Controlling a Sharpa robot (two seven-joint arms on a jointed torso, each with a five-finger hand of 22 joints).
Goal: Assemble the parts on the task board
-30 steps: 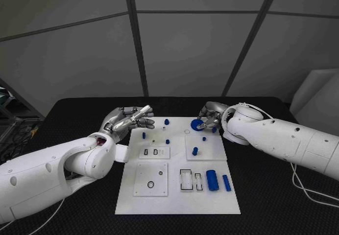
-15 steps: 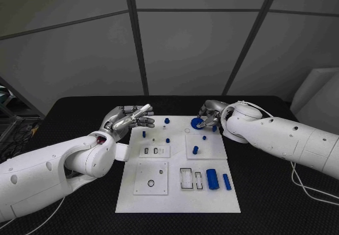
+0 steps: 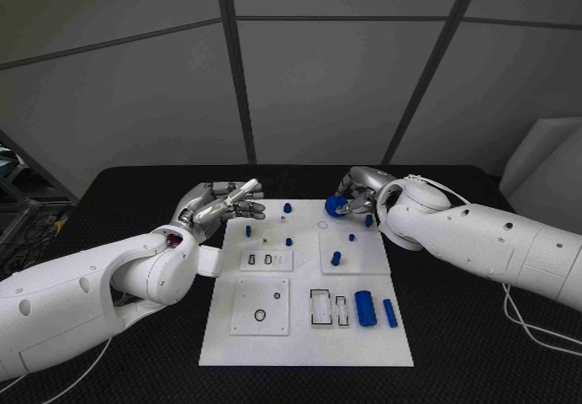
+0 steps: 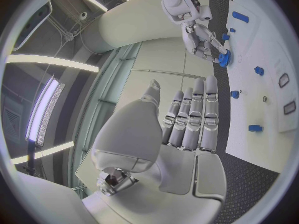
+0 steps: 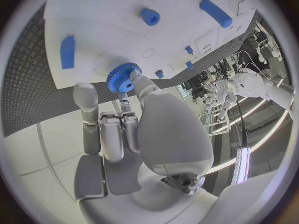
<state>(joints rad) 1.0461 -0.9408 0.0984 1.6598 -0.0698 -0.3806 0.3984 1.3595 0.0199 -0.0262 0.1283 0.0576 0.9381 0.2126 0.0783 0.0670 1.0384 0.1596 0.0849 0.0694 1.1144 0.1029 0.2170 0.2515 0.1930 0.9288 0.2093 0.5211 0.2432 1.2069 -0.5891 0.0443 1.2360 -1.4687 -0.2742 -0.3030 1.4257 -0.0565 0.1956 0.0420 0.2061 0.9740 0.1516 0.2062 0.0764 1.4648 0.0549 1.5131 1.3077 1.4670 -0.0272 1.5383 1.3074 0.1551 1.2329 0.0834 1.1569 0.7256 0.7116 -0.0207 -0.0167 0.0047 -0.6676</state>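
Note:
My right hand hovers over the far end of the white task board and pinches a blue toothed gear between thumb and a finger. In the right wrist view the gear hangs just above a round outline on the board. My left hand floats at the board's far left corner with its fingers stretched out and apart, holding nothing. The left wrist view shows those straight fingers and, beyond them, the right hand with the gear.
Small blue pegs stand on the board's far half. A thick blue cylinder and a thinner one lie near its right edge beside a rectangular slot. Black table surrounds the board.
My right hand has drawn the gear slightly away from me and to the left over the board's far end. The left hand has barely moved.

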